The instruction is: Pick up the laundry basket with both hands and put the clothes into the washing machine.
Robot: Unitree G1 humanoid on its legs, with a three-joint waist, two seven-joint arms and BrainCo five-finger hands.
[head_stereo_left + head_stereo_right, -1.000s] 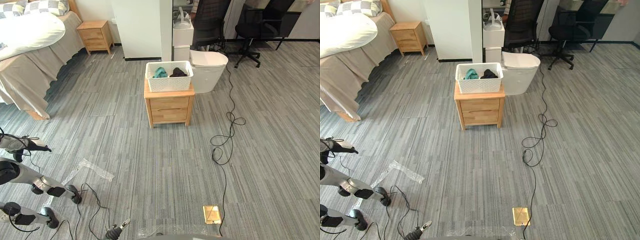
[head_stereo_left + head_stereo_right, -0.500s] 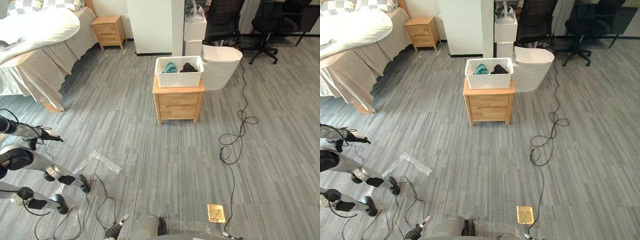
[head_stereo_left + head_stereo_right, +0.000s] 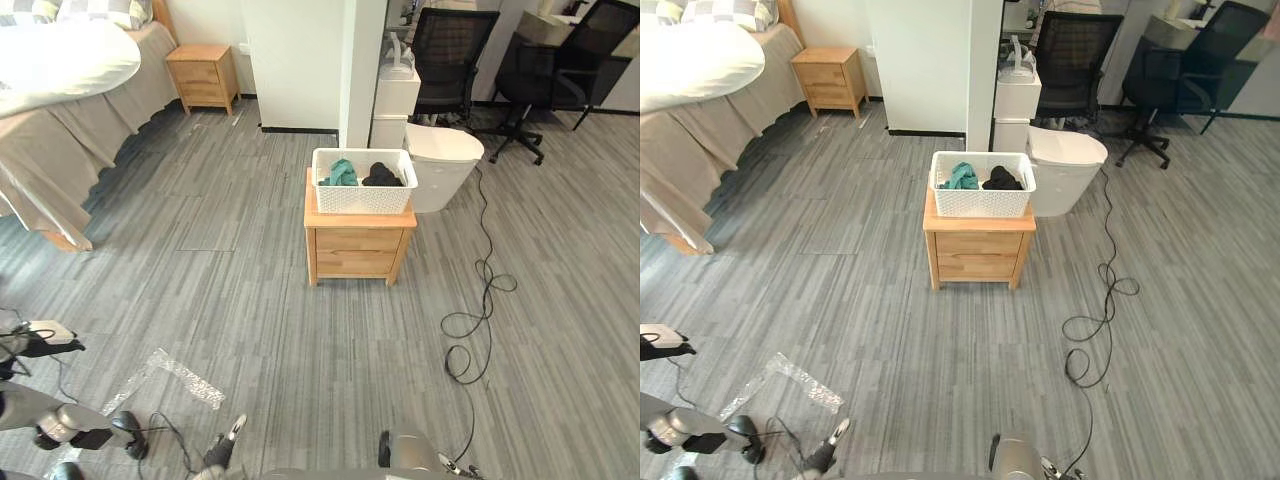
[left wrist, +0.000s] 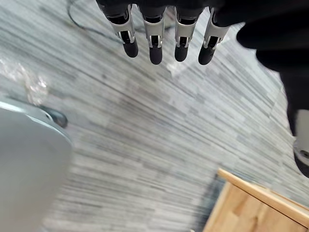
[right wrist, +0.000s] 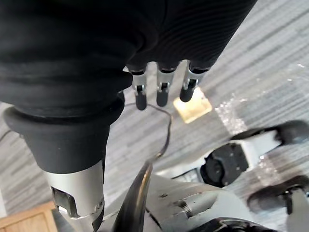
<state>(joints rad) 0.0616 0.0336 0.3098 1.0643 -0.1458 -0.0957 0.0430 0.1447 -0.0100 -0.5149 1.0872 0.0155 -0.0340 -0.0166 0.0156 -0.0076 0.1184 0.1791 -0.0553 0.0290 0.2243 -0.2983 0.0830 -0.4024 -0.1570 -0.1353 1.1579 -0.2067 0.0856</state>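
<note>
A white perforated laundry basket (image 3: 363, 195) stands on a small wooden nightstand (image 3: 357, 250) in the middle of the room, some way ahead of me. Teal clothes (image 3: 342, 173) and black clothes (image 3: 382, 175) lie inside it. Just behind and to the right of it is a white rounded machine (image 3: 443, 160) with its lid down. My left hand (image 4: 154, 43) hangs over the grey floor with straight fingers and holds nothing. My right hand (image 5: 161, 92) also hangs with straight fingers, empty, far from the basket.
A bed (image 3: 60, 110) fills the far left, with a second nightstand (image 3: 203, 78) beside it. A white pillar (image 3: 300, 60) and two office chairs (image 3: 445, 50) stand behind the basket. A clear plastic strip (image 3: 175, 370) and a wheeled stand's feet (image 3: 70, 425) lie at the lower left.
The whole picture has shifted because the camera moved: nightstand and basket now sit lower in view, the brass floor plate has left it. The basket itself has not moved.
</note>
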